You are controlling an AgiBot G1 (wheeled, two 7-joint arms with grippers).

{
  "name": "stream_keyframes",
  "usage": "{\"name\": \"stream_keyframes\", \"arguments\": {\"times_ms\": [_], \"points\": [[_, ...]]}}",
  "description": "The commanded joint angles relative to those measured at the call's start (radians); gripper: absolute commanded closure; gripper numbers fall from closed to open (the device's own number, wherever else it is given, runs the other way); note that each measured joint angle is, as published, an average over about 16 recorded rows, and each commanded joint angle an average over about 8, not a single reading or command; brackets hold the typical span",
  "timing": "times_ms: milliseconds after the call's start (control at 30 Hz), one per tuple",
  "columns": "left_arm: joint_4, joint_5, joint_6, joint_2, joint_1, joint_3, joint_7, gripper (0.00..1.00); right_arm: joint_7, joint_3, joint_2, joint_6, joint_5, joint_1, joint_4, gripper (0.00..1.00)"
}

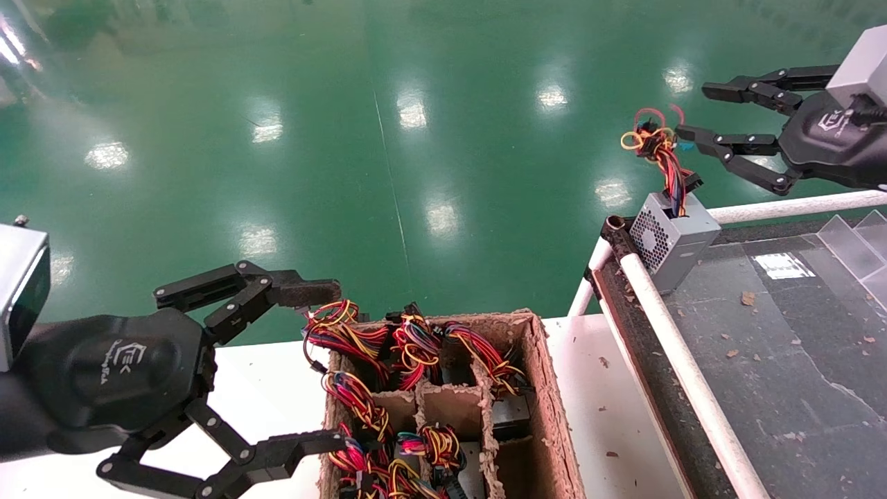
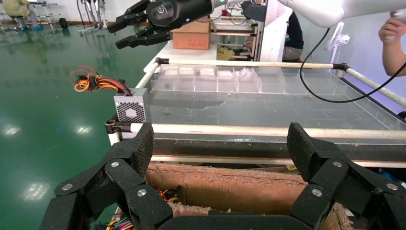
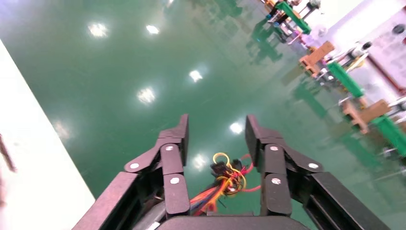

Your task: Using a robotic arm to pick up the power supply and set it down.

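The power supply (image 1: 675, 239), a small grey box with a honeycomb vent, stands on the far left corner of the dark belt (image 1: 776, 346). Its coloured wire bundle (image 1: 655, 142) sticks up above it. My right gripper (image 1: 695, 111) hangs open just above and beside the bundle, touching nothing. The right wrist view shows the wires (image 3: 225, 177) below the spread right gripper (image 3: 216, 125), with the box itself hidden. My left gripper (image 1: 331, 366) is open and empty beside the cardboard carton (image 1: 547, 402). The left wrist view shows the power supply (image 2: 130, 108) beyond the open left gripper (image 2: 220, 143).
The divided carton holds several more wire bundles (image 1: 416, 346) on the white table (image 1: 610, 402). A white rail (image 1: 686, 374) edges the belt. Clear plastic trays (image 1: 856, 242) sit further along the belt. Green floor lies beyond.
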Motion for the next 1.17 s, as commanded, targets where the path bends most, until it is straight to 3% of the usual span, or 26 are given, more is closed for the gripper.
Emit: {"name": "stream_keyframes", "arguments": {"times_ms": [33, 1167], "points": [[0.000, 0.000, 0.000, 0.000, 0.000, 0.000, 0.000, 0.00, 0.014, -0.001, 0.000, -0.016, 0.013, 0.000, -0.003, 0.00], [0.000, 0.000, 0.000, 0.000, 0.000, 0.001, 0.000, 0.00, 0.213, 0.006, 0.034, -0.187, 0.321, -0.233, 0.211, 0.00]]}}
